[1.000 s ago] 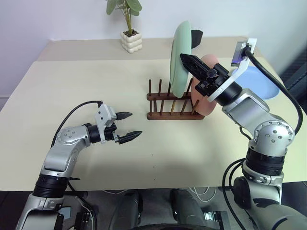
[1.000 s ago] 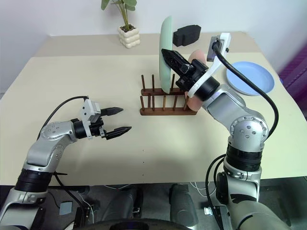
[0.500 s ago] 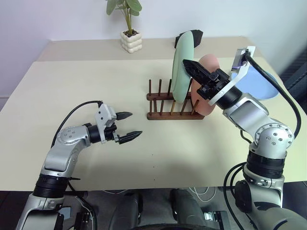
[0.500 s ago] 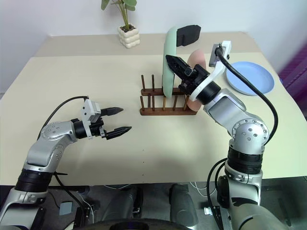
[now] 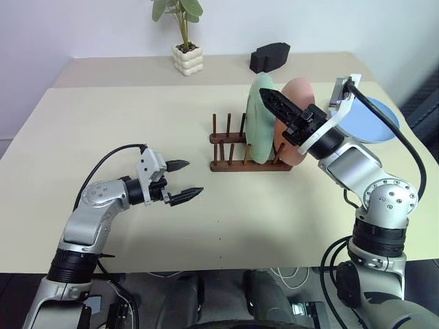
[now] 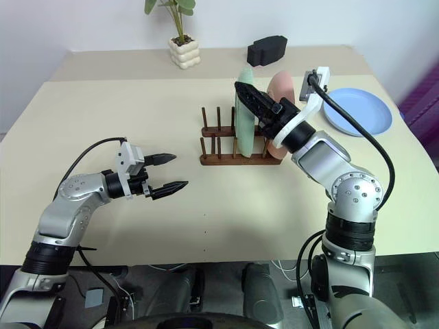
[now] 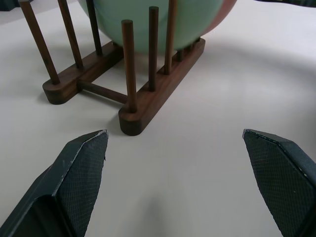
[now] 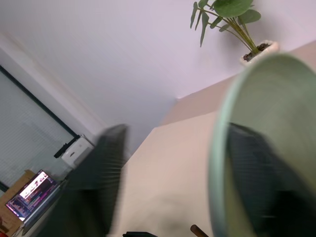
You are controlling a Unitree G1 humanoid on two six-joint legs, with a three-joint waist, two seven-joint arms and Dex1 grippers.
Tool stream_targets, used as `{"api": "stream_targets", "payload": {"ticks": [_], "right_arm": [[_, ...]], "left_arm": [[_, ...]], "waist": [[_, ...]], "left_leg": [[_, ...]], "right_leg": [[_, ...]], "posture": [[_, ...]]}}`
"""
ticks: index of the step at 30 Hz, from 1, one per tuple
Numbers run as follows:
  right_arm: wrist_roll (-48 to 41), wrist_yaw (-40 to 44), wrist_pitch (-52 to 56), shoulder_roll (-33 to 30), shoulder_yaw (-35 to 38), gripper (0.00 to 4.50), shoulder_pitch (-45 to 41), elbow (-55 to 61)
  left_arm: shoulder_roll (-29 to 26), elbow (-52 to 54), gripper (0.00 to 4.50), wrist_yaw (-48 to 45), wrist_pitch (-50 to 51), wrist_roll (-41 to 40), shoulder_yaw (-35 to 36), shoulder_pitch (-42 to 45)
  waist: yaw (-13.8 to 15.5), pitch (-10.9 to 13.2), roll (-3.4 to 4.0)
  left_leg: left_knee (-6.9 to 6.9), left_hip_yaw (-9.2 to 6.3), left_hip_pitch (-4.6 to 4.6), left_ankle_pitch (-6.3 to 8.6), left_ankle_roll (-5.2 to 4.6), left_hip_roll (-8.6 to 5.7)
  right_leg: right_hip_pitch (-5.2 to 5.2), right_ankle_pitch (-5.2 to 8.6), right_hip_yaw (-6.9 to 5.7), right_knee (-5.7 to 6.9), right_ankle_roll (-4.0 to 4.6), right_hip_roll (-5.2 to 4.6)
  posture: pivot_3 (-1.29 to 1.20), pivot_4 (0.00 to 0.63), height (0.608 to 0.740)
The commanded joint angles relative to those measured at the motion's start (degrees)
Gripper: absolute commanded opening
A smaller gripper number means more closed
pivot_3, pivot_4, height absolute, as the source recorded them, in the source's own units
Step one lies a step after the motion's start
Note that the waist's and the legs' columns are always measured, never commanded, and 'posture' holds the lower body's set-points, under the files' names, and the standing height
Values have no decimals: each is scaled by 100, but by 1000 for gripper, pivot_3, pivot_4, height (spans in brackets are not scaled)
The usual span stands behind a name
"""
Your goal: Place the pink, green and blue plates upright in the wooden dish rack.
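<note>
Green plate (image 5: 259,120) stands upright between the pegs of the wooden dish rack (image 5: 230,147), just beside the pink plate (image 5: 296,113), which sits upright at the rack's right end; the two look close to touching, can't confirm contact. Blue plate (image 5: 370,120) lies flat near the tabletop's right edge — not racked yet. Right gripper (image 5: 278,104) hangs at the green plate's top rim with its fingers spread, one finger (image 8: 98,168) on each face of the plate in the right wrist view, so no pinch that I can see. Left gripper (image 5: 184,180) is spread and empty over bare tabletop, in front of and to the left of the rack. Risks: fingers straddle the rim, so pulling out at an angle could drag the green plate, tip it against the pink one or lift it off the pegs. The rack looks light — a sideways nudge could slide it. Reaching for the blue plate, the right arm passes close by both standing plates; the forearm could clip them.
</note>
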State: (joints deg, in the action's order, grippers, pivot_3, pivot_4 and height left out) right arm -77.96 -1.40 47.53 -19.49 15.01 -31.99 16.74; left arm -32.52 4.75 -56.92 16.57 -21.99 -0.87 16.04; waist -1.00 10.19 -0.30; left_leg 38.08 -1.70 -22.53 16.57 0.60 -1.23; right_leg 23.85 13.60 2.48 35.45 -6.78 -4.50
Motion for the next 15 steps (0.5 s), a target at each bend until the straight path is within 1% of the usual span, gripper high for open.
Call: {"api": "stream_targets", "payload": {"ticks": [1,8,15], "right_arm": [[-107,16,-144,-26,139,4466,-28,170],[-32,97,-157,-150,120,4466,-84,255],[242,332,-191,-551,74,4466,-375,473]], "left_arm": [[-8,191,4500,8,-49,-86,82,13],[7,185,4500,12,-47,-78,60,28],[22,168,4500,11,-51,-73,43,44]], "waist": [[0,0,0],[0,0,0],[2,0,0]], "left_leg": [[0,0,0,0,0,0],[0,0,0,0,0,0],[0,0,0,0,0,0]], "right_leg": [[0,0,0,0,0,0],[0,0,0,0,0,0],[0,0,0,0,0,0]], "posture": [[0,150,740],[0,150,740],[0,150,740]]}}
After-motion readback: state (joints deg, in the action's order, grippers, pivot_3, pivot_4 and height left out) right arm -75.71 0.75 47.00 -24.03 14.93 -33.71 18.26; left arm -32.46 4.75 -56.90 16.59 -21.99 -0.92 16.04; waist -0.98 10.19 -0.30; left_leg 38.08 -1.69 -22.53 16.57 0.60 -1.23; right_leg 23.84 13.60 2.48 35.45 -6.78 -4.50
